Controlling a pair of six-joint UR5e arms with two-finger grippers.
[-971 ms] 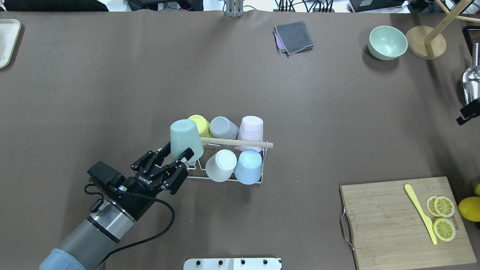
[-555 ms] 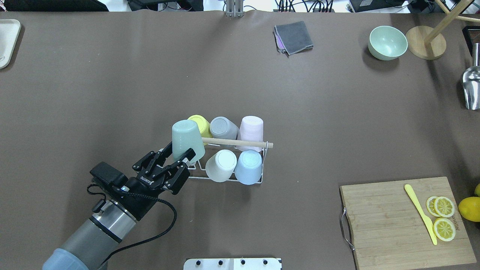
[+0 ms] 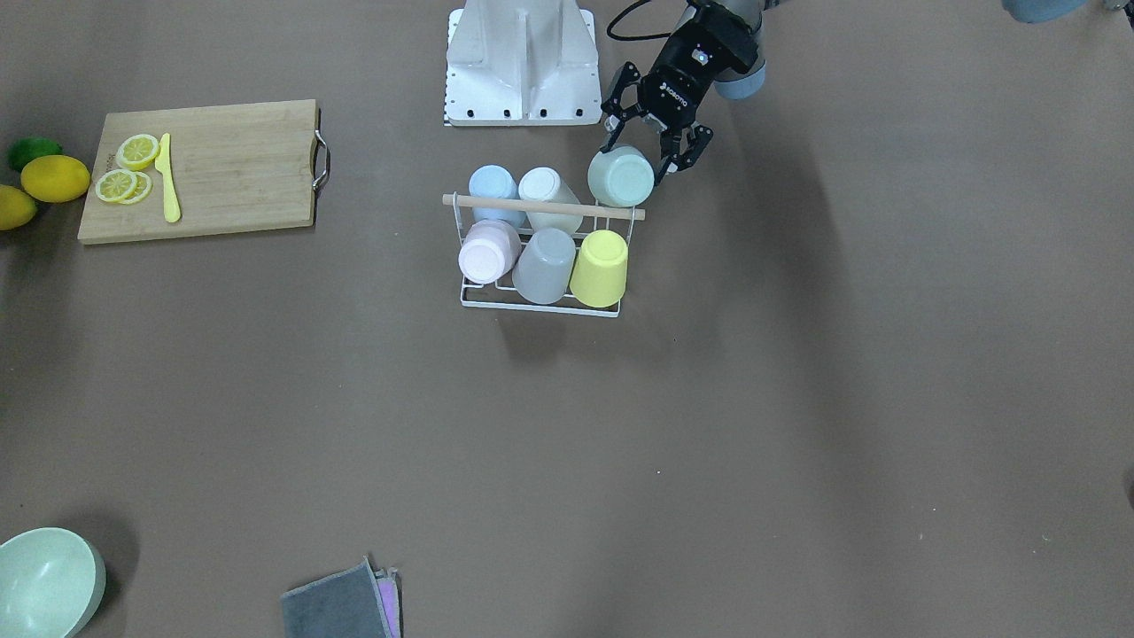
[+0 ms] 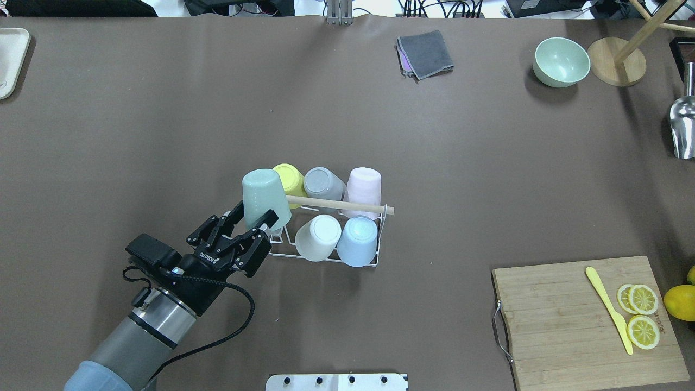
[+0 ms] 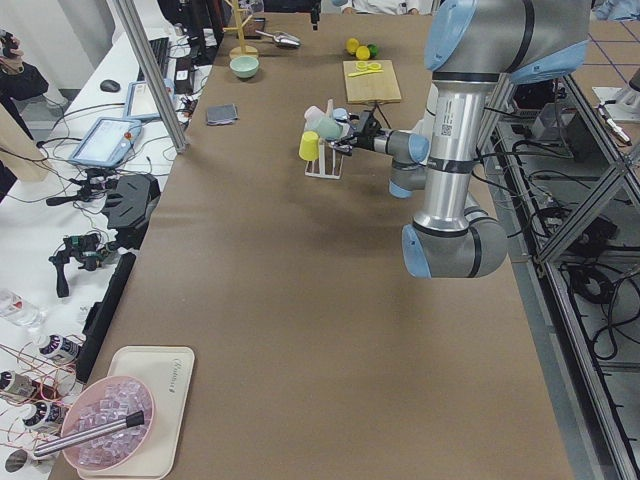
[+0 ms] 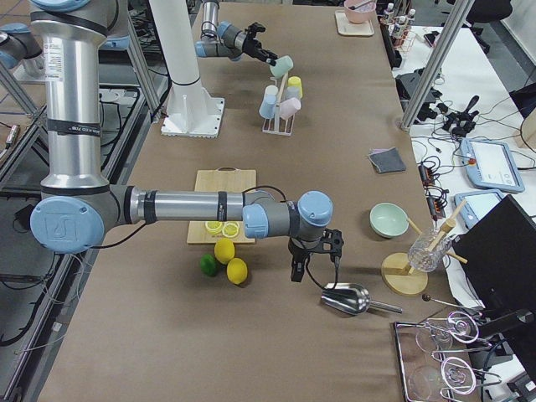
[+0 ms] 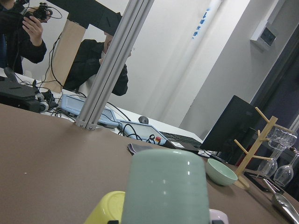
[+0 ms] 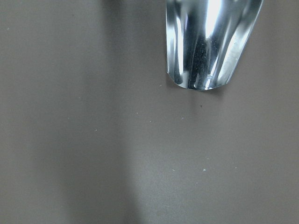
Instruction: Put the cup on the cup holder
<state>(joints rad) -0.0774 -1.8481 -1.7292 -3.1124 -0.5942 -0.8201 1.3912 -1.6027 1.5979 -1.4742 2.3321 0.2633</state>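
Note:
The cup holder [image 4: 336, 205], a white wire rack with a wooden dowel, stands mid-table and also shows in the front view [image 3: 540, 208]. Upturned yellow, grey, pink, white and blue cups sit on its prongs. A mint green cup [image 4: 263, 196], upturned and tilted, is at the rack's near-left corner; it also shows in the front view [image 3: 620, 175] and fills the left wrist view [image 7: 163, 186]. My left gripper [image 4: 252, 216] has its fingers on either side of that cup's rim end and is opening. My right gripper [image 6: 296, 272] hangs over the table by a metal scoop [image 6: 347, 297]; it is open.
A cutting board [image 4: 559, 320] with lemon slices and a yellow knife lies at the near right. A green bowl [image 4: 561, 61], a wooden stand base [image 4: 616, 61] and a grey cloth [image 4: 425, 54] are at the far side. A tray [image 4: 8, 60] sits far left.
My left gripper drew back slightly toward the left, opening around the mint cup. The cup and the rack shifted a little left. The right gripper left the overhead view's right edge.

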